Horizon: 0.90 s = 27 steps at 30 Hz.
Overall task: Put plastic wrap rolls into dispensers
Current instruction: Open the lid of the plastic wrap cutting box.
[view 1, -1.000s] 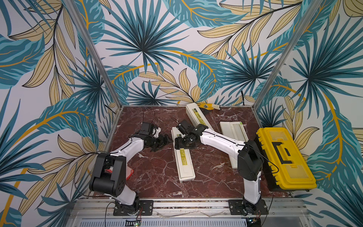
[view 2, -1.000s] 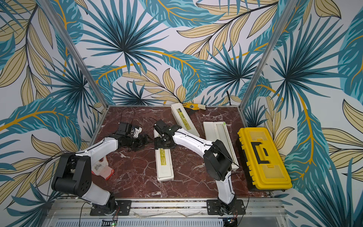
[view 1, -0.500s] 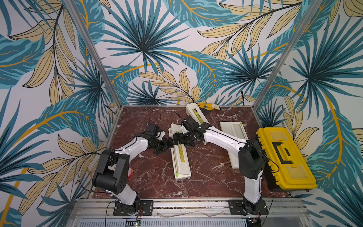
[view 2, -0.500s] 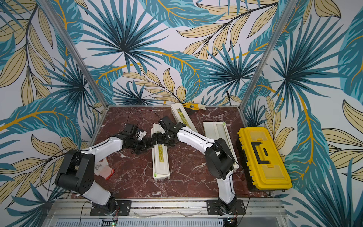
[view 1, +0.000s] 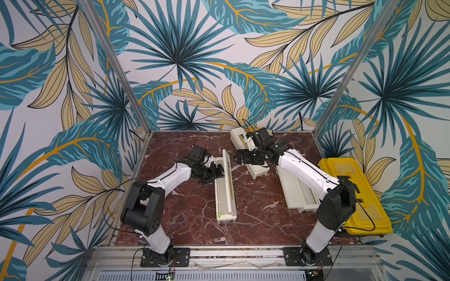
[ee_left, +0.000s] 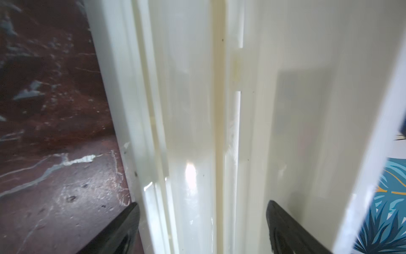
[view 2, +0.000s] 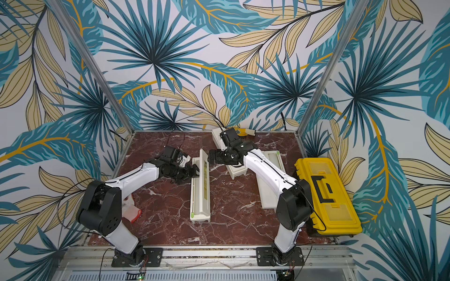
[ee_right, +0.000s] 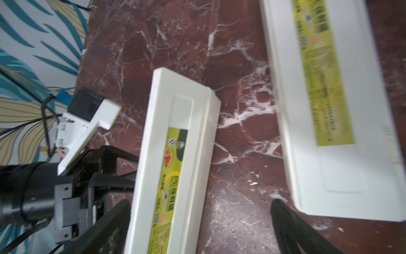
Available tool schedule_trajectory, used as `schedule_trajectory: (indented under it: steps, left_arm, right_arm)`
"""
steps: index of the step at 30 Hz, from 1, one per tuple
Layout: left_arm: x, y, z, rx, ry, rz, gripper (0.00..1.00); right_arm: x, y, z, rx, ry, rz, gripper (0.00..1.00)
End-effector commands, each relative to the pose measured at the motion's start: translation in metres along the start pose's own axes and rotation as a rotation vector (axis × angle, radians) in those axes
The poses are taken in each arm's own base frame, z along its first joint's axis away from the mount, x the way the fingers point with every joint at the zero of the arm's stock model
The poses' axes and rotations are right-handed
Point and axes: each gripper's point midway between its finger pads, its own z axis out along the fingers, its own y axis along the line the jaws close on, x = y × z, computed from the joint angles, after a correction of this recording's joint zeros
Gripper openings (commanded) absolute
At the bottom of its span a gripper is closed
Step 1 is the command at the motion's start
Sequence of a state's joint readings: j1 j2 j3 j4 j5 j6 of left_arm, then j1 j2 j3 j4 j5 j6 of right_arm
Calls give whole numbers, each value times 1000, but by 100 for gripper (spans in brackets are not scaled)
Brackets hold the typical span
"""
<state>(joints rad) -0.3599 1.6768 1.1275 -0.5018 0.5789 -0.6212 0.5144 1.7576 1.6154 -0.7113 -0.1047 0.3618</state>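
Change: lid (view 1: 229, 175) of the centre dispenser (view 1: 222, 204) is now stood upright, where it lay shut and label-up a second ago. The right gripper (view 1: 236, 158) has been taken off it, and the left gripper (view 1: 218, 170) has been brought in to the box.
Rolls: no loose plastic wrap roll is picked out on the table (view 1: 190, 219) in both top views. A glossy rounded surface (ee_left: 189, 132) is caught in the open tray by the left wrist camera; whether it is a roll cannot be told.
Left gripper: spread wide at the far end of the centre dispenser, one finger outside the front wall, one by the lid's inner face. No squeeze is shown.
Right gripper: spread fully and empty, held just beside the lid's outer face, between that box and the far dispenser (view 1: 238, 137).
Risk, lid: nothing is seen propping it, so it could be knocked shut by a brush from the right fingers.
Risk, box: the light box could be dragged or twisted by the straddling left fingers.
Writing: "PE保鲜膜" and "300" are read on the lid's yellow-green label (ee_right: 171, 176). The far dispenser's print (ee_right: 325, 77) is too blurred.
Around: a third dispenser (view 1: 299, 197) is seen open under the right arm, with a yellow toolbox (view 1: 350, 189) just beside it.
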Motion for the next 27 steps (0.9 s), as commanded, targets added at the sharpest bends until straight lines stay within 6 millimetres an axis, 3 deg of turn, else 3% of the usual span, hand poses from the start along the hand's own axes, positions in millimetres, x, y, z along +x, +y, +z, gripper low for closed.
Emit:
schedule_trajectory:
  steps: [1, 8, 14, 21, 27]
  left_arm:
    - [-8, -14, 0, 16, -10, 20, 91]
    - [-12, -35, -8, 0, -22, 66, 91]
    - [9, -49, 2, -33, 64, 110, 91]
    - [25, -37, 9, -124, 116, 112, 91]
    - [30, -53, 14, -104, 134, 148, 91]
  right_arm:
    - [-3, -41, -3, 200, 7, -119, 99]
    - [-19, -87, 15, 338, 86, -176, 99]
    - [-31, -108, 16, 345, 78, -143, 99]
    - [-31, -101, 33, 243, 104, -137, 99]
    - [-32, -106, 44, 250, 118, -167, 99]
